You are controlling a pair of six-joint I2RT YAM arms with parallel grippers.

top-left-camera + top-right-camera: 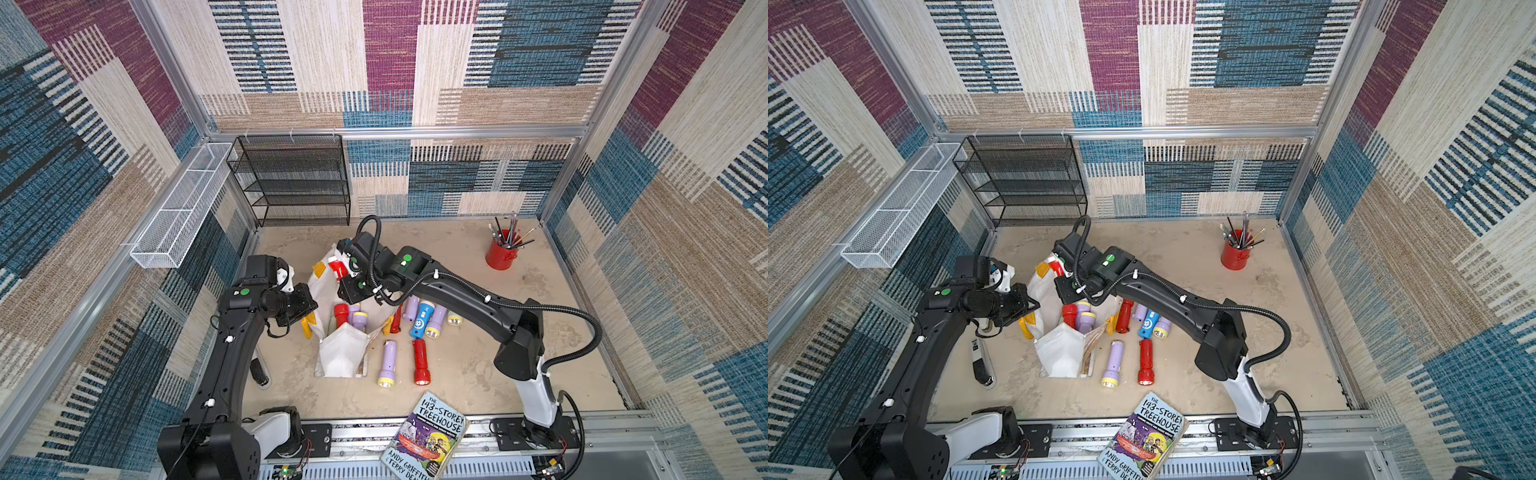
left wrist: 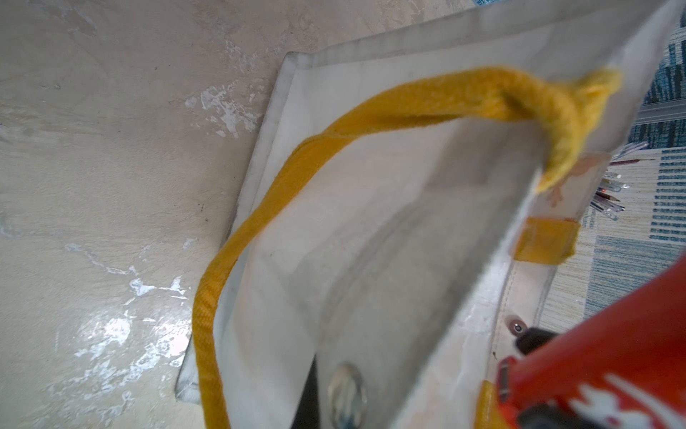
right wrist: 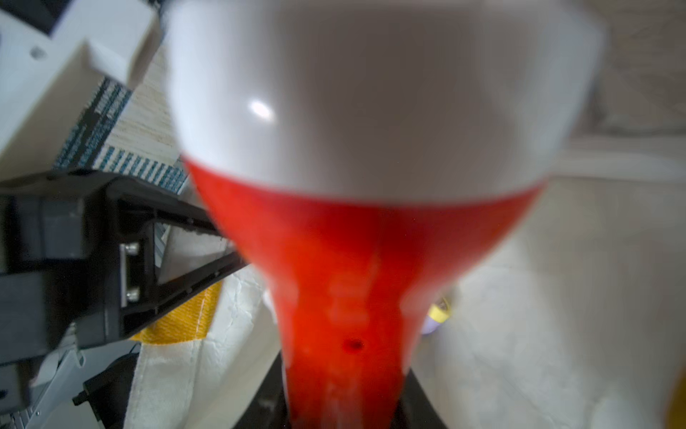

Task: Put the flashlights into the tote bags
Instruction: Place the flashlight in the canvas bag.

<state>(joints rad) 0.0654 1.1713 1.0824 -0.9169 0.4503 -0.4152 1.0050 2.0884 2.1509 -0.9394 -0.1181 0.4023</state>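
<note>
Gripped a red, white-headed flashlight (image 1: 337,266) in the right claw (image 1: 348,262) at the far end of the white tote bag (image 1: 343,353); pinched the bag's rim in the tightly closed left claw (image 1: 309,311), next to a yellow handle (image 1: 306,326). Saw a lilac flashlight (image 1: 360,319) already inside, more loose on the table (image 1: 478,365) alongside. Risked, probably, a bounce off the rim with an off-centre release, or a sagging mouth with any slip of fabric. Read "THE 143-STOREY TREEHOUSE" and "ANDY GRIFFITH" on the book (image 1: 428,436); failed to read the held flashlight's white print.
</note>
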